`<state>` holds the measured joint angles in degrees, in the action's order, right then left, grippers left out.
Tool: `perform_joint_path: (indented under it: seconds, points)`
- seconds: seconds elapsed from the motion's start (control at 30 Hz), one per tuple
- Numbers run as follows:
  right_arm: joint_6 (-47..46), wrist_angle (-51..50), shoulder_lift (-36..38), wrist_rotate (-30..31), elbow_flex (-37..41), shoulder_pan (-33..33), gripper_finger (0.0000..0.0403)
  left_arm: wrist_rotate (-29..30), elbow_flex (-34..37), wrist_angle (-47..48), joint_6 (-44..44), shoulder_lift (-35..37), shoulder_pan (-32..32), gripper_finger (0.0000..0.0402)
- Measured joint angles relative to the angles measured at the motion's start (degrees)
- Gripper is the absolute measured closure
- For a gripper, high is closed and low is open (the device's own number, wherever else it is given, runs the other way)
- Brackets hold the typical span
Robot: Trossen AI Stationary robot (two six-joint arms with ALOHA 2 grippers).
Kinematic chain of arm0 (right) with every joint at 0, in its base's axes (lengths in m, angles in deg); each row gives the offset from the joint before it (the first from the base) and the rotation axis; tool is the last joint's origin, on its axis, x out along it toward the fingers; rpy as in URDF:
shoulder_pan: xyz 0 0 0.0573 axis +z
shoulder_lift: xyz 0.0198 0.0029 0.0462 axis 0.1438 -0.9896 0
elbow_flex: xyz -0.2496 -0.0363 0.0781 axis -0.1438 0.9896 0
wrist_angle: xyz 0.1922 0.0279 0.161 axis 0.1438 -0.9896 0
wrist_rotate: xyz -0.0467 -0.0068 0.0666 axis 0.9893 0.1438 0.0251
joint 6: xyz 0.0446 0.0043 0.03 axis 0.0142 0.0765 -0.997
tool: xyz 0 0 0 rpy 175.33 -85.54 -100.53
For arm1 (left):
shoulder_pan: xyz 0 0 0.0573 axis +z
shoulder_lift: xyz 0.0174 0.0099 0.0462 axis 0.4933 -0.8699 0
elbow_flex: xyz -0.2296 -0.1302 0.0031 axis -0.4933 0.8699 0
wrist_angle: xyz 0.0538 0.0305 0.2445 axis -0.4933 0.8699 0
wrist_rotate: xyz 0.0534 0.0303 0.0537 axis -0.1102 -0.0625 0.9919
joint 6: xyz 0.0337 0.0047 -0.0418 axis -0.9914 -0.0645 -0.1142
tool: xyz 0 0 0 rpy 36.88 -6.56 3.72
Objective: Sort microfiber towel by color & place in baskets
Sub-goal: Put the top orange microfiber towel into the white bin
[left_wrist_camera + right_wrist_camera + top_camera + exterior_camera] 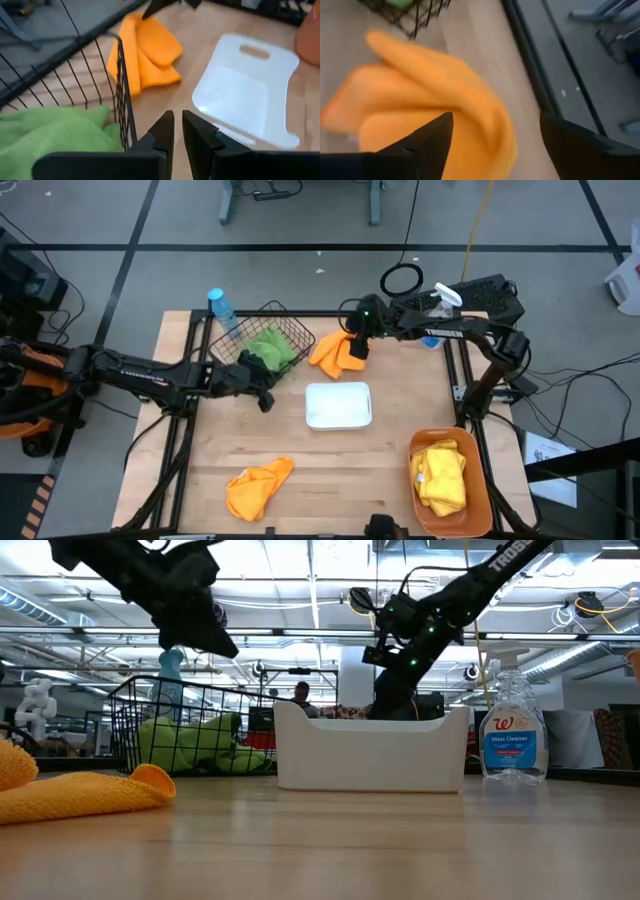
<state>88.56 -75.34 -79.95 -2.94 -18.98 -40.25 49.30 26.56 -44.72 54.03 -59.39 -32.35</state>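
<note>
- Hovering over the far orange towel [337, 352], the right hand [357, 346] has its fingers spread wide with nothing between them; the right wrist view shows the cloth lying directly beneath the gap.
- That towel sits on the table [380, 455] at the far side, between the black wire basket [262, 340] and the right arm, its long axis running roughly away from the white tray [338, 404] toward the far edge.
- The left hand [265, 395] hangs just beside the near corner of the wire basket, its fingers almost together and holding nothing; the green towels [266, 346] lie inside that basket.
- The right hand is plainly the nearer one to the far orange towel; the left hand is closer to the white tray, which stands bare in the middle.
- A second orange towel [258, 486] lies crumpled near the front left edge, well apart from both hands.
- The yellow towels [441, 474] fill the orange tub [478, 500] at the front right corner.
- My judgement: green and yellow are sorted, so both orange cloths are left, presumably for the white tray.
- Hard to tell: how many green cloths are piled together, and whether the right fingertips already touch the fabric.
- A clear spray bottle [510, 730] stands on the table's far right side, partly hidden under the right arm from above.
</note>
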Motion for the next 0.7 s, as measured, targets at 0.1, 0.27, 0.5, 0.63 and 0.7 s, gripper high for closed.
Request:
perform_joint_path:
  seconds: [0.1, 0.27, 0.5, 0.63, 0.7]
  points:
    - [0.2, 2.9, -1.8, -0.1, -0.7, -0.3, 0.0104, 2.2, 0.0, -0.7, 0.0, -0.3, -1.1, 0.0357]
    - [0.2, -1.5, -6.1, -0.1, -3.3, -0.4, 0.0125, 2.6, 0.0, -0.5, 0.3, -0.7, -1.7, 0.0357]
    - [-0.2, -2.1, -9.8, 0.0, -4.0, -0.2, 0.0211, 2.8, 0.0, -0.4, 0.3, -0.7, -2.4, 0.0357]
    - [-0.9, -2.3, -10.4, 0.1, -4.0, -0.2, 0.0309, 2.9, 0.0, -0.4, 0.3, -0.7, -2.5, 0.0357]
    - [-1.3, -2.0, -10.4, 0.2, -4.0, 0.0, 0.0365, 2.9, 0.0, -0.5, 0.3, -0.7, -2.5, 0.0357]
